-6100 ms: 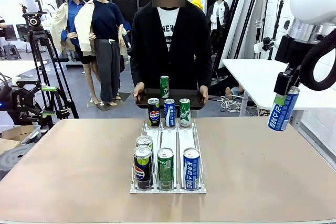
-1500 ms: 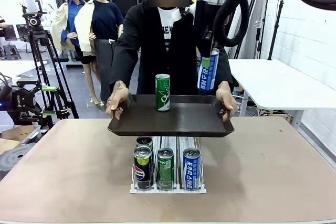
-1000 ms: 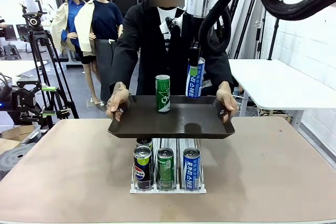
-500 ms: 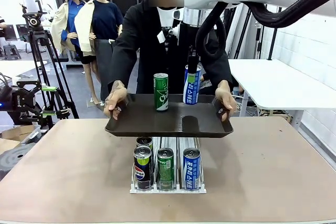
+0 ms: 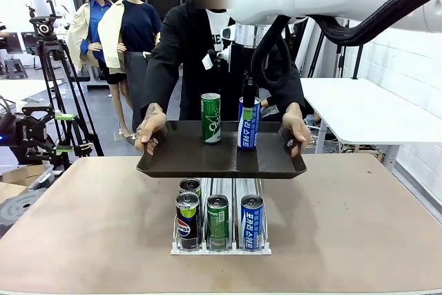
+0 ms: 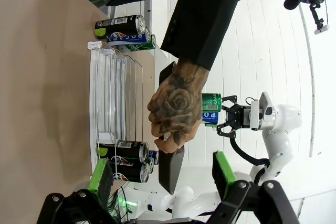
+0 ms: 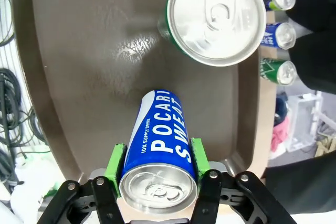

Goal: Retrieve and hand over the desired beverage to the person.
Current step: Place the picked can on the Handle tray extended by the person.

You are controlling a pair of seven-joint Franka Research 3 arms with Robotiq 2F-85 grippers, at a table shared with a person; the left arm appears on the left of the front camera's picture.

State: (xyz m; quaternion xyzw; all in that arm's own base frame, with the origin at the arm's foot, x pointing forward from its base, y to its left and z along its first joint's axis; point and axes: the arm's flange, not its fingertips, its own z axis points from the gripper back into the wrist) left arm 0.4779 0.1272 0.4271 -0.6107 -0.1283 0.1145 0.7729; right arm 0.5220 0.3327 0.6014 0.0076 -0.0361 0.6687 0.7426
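Right claw (image 7: pixel 157 169) gripping blue can (image 7: pixel 157 145) | white POCARI SWEAT print

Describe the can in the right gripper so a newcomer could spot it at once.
Find the dark tray the person holds above the table. Two cans stand upright on it; the blue Pocari Sweat can is clamped by the right gripper, unlike the free green can beside it.

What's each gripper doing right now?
Left gripper: open, holding nothing.
Right gripper: shut on the blue Pocari Sweat can, over the tray.
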